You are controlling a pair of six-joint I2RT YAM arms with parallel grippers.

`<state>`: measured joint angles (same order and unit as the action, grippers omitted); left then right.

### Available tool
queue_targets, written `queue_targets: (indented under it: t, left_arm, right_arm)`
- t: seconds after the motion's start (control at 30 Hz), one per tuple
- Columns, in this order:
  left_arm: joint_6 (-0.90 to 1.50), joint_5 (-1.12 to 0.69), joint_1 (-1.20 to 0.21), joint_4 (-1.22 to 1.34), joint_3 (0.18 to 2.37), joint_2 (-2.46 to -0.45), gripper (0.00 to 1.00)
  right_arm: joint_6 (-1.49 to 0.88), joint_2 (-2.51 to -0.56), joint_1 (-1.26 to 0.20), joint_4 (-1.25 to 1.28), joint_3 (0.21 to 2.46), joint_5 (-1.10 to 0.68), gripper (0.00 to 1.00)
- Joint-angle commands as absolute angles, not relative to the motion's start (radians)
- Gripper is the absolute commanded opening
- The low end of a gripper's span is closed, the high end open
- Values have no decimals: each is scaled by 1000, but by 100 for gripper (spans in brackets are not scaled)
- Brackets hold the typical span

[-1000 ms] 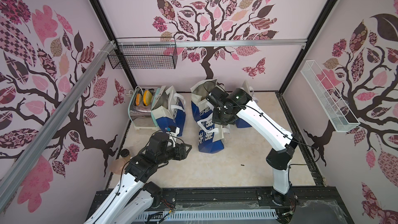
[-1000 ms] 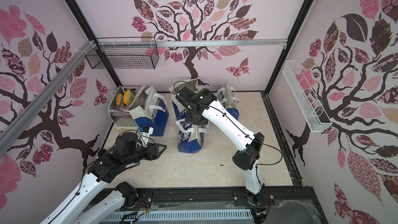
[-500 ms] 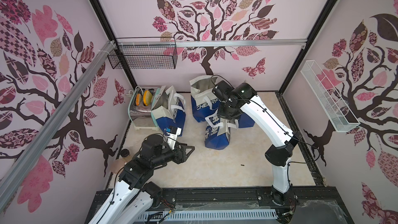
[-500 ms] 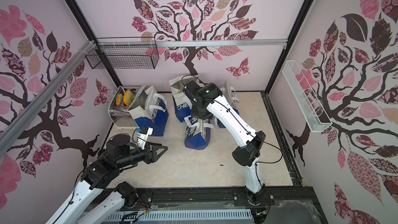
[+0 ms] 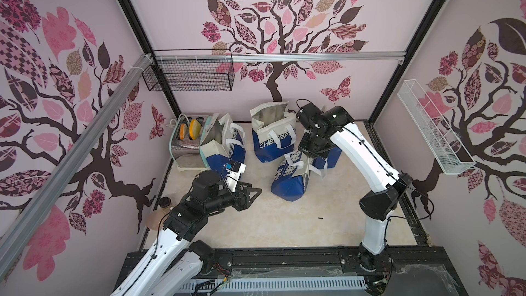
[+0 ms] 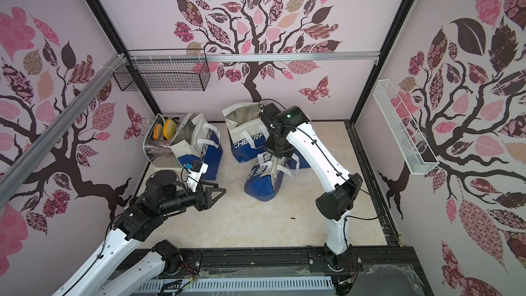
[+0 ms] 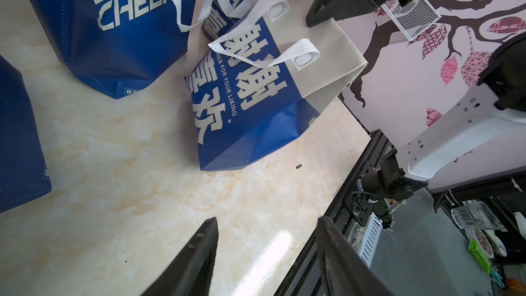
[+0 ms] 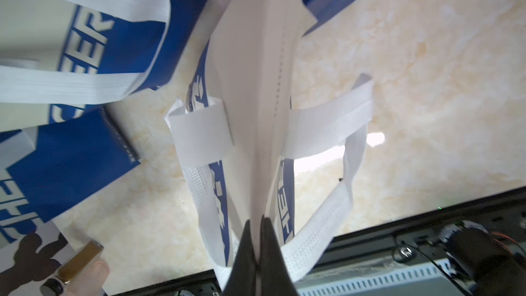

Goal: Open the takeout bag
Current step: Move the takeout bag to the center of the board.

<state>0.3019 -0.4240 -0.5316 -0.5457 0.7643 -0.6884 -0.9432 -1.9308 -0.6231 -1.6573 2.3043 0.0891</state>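
Right pincer [image 8: 257,223] clenched on takeout bag [image 5: 287,183] top edge, holding it tilted, base on worktop [image 5: 313,223].
Left pincer [image 7: 267,222] released, empty, near bag's side; likely placed to take the opposite edge so the mouth pulls apart.

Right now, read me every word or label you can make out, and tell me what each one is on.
"CHEERFU", end behind a strap: middle open bag.
"NKS FOR YOUR LIKING", start cut off: tilted bag pinched by the right gripper.
"喜欢", with "谢" beside it: same tilted bag; the character above is strap-covered.
Small print at the middle open bag's base: too small to read.
Toaster-side bag: lettering too small to trust.
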Motion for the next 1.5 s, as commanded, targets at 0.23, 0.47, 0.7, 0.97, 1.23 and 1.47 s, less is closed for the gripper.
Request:
queue_targets:
  t: [0.23, 0.47, 0.7, 0.97, 1.23, 1.47]
  left_arm:
    - [285, -485, -543, -547, 743, -642, 63]
    - [373, -484, -554, -495, 721, -615, 64]
    - [418, -401, -647, -350, 664, -670, 68]
    - [506, -166, -822, -50, 554, -809, 70]
    - [571, -43, -827, 266, 409, -831, 72]
    - [576, -10, -834, 445, 381, -958, 73]
  right_arm:
    - [-1054, -2042, -621, -1652, 2380, -33, 43]
    - [-1007, -1940, -621, -1462, 2265, -60, 65]
    - [-907, -1894, -607, -1378, 2275, -125, 74]
    - [-671, -1731, -607, -1213, 2099, -147, 74]
    - [-213, -1172, -664, -391, 1229, 80, 70]
    - [207, -950, -776, -75, 874, 306, 69]
